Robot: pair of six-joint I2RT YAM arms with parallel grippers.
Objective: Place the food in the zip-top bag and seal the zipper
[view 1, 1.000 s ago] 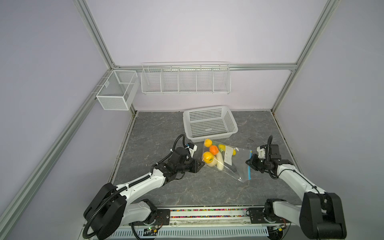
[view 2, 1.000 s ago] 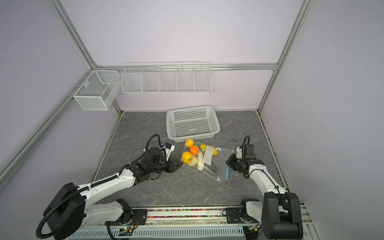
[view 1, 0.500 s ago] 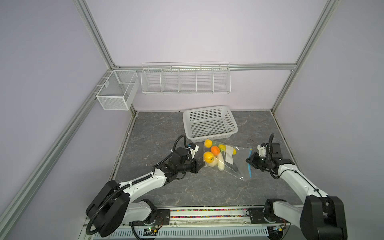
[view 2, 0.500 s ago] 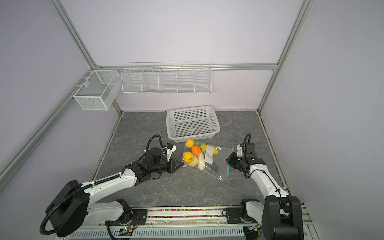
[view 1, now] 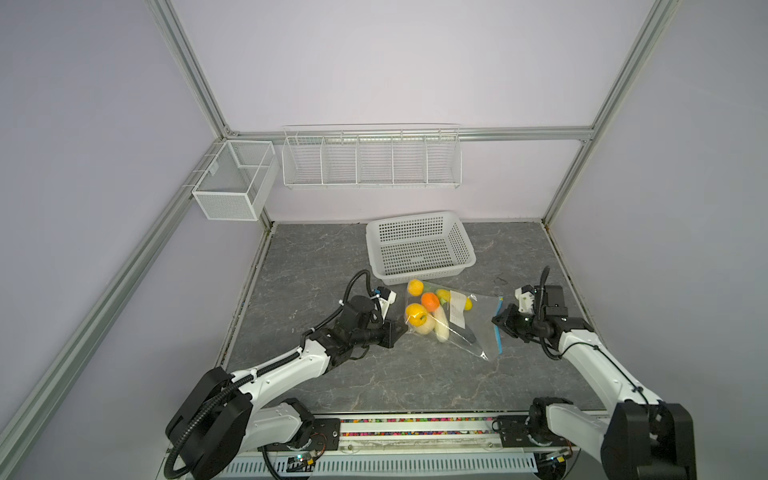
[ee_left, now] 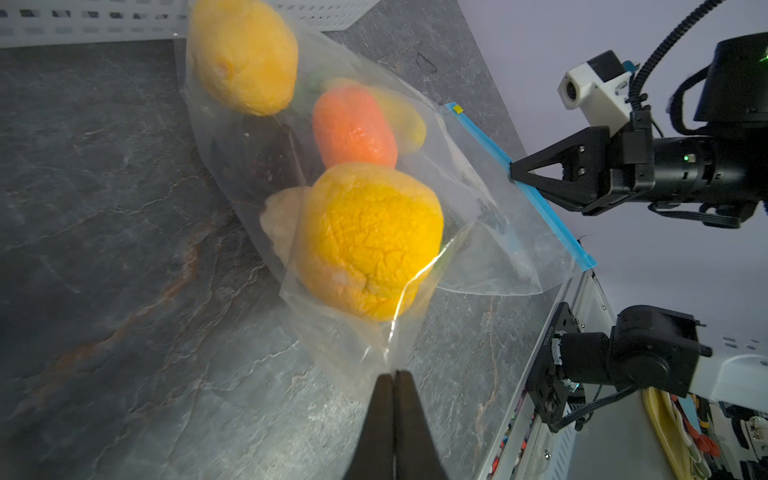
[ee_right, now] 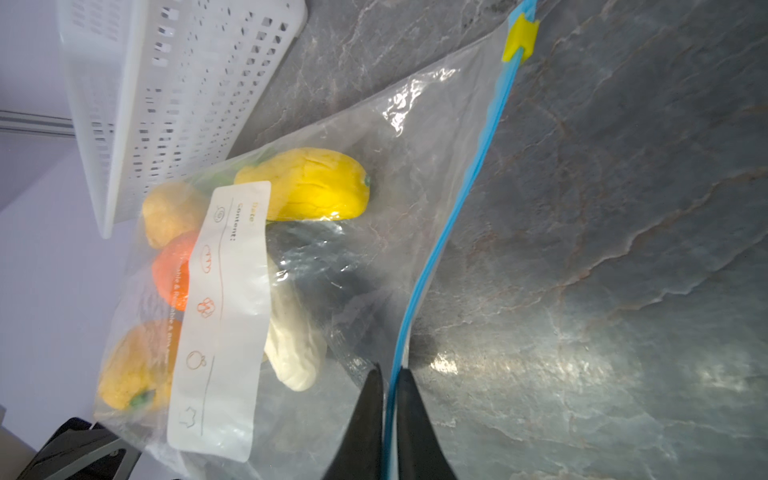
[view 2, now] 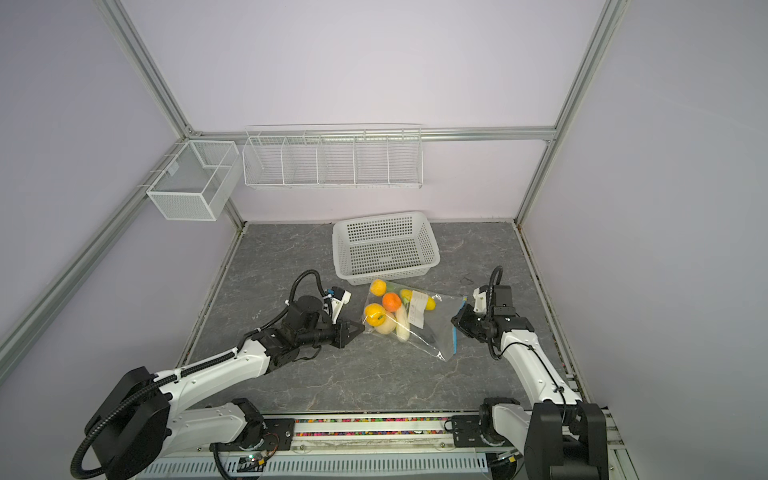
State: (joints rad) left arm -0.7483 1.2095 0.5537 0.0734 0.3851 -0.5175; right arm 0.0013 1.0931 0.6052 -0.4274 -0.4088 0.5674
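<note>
Left gripper (ee_left: 392, 374), wider before, is now pinching the zip-top bag (view 1: 482, 320) at 9 o'clock.
Right gripper (ee_right: 388, 372) is clamping the 3 o'clock zipper (ee_right: 457, 199).

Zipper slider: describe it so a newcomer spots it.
The white perforated basket sits at the rear; the clear zip-top bag lies before it. At the basket-side end of its blue zipper is the slider: the only yellow piece not inside the bag.

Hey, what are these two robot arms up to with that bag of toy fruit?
The food sits inside the zip-top bag. The left hand pinches the bag's closed bottom edge, while the right hand pinches the blue zipper along the opposite edge. The yellow slider is at one end of it; whether the bag is sealed isn't clear.
</note>
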